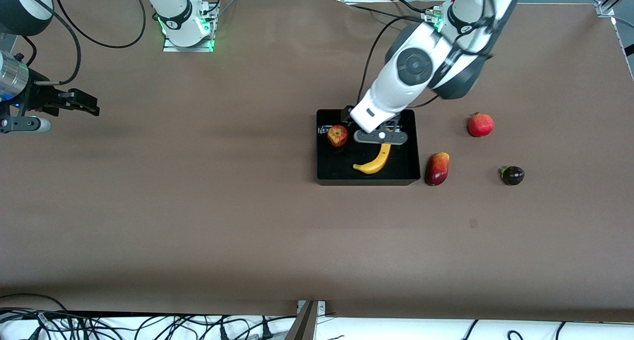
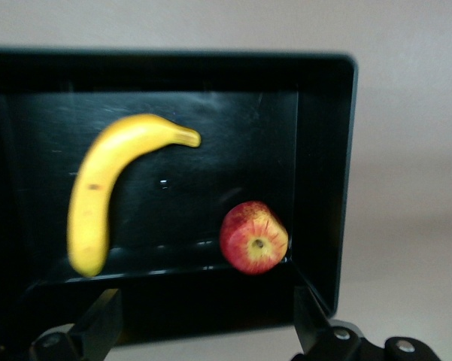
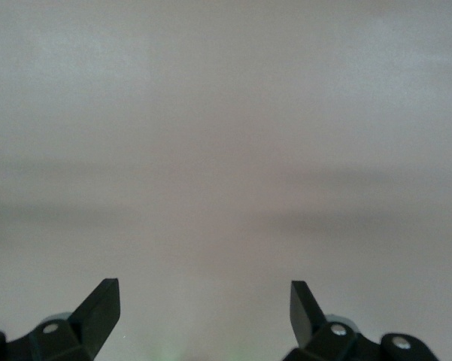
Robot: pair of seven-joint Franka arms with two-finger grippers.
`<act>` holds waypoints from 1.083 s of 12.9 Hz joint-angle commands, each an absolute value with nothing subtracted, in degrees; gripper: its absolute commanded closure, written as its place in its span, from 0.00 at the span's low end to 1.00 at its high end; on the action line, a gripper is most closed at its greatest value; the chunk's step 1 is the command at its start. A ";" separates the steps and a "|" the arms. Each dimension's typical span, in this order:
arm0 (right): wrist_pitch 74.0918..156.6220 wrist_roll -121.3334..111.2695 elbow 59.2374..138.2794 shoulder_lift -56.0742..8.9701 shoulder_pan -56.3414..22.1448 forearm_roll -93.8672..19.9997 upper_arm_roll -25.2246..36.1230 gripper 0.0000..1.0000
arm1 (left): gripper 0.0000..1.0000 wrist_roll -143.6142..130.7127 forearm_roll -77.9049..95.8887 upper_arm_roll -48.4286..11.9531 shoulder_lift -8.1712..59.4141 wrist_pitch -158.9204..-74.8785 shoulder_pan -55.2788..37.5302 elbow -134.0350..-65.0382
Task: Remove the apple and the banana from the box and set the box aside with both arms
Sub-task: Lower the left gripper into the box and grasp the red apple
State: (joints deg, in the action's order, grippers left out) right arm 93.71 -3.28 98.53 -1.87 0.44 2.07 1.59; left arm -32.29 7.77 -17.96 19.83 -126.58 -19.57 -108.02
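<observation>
Both fruits lay in the box; both tools were empty with fingers apart.

The left tool (image 1: 381,137) hung over the box (image 1: 322,146), fingers (image 2: 98,323) spread, gripping nothing. Inside the box, the apple (image 1: 337,135) sat in the corner toward the right arm's end, farther from the front camera than the banana (image 1: 375,161). The right tool (image 1: 81,103) waited, fingers (image 3: 98,308) spread, over bare table (image 1: 198,206) at the right arm's end. A mango (image 1: 437,168), a pomegranate (image 1: 480,124) and a dark fruit (image 1: 512,175) lay outside, toward the left arm's end.

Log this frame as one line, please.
left gripper: open, over box | apple, banana: in box | right gripper: open, waiting over bare table
</observation>
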 commanded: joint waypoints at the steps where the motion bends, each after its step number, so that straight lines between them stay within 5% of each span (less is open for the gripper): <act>1: 92.02 -3.51 97.73 -1.58 0.44 0.97 1.67 0.00 | 0.00 -32.96 7.38 -17.58 23.45 -131.57 -22.40 -109.78; 14: 91.14 -3.87 97.73 -1.67 0.35 0.88 1.67 0.00 | 0.00 -33.05 4.66 -14.85 34.10 -143.79 -28.21 -109.16</act>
State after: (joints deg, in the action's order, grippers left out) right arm 92.19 -3.28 98.38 -1.82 0.33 1.96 1.34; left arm -32.34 6.03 -16.06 33.33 -143.03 -26.77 -109.98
